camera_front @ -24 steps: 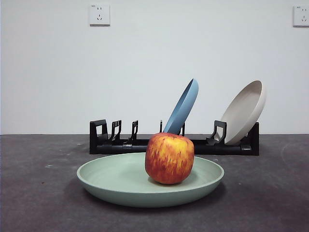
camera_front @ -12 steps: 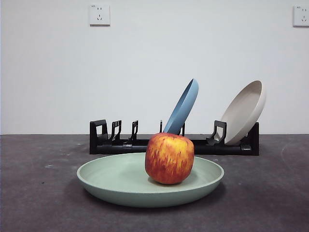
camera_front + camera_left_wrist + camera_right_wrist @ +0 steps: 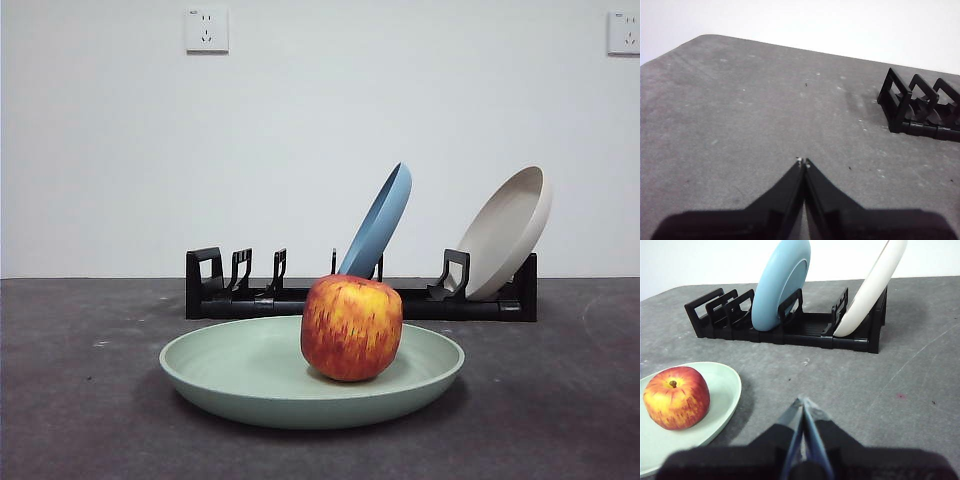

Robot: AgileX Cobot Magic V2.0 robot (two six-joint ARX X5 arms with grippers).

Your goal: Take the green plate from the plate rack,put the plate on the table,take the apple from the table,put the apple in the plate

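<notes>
The apple (image 3: 351,328) sits upright in the green plate (image 3: 240,375), which lies flat on the table (image 3: 80,400) in front of the plate rack (image 3: 250,297). In the right wrist view the apple (image 3: 676,397) rests in the green plate (image 3: 722,390), off to one side of my right gripper (image 3: 803,402), which is shut and empty over bare table. My left gripper (image 3: 803,162) is shut and empty above bare table, with one end of the plate rack (image 3: 920,107) beyond it. Neither gripper shows in the front view.
A blue plate (image 3: 380,220) and a cream-beige plate (image 3: 508,232) lean in the rack's slots; both also show in the right wrist view, blue (image 3: 780,285) and beige (image 3: 870,290). Wall sockets (image 3: 206,30) are on the white wall behind.
</notes>
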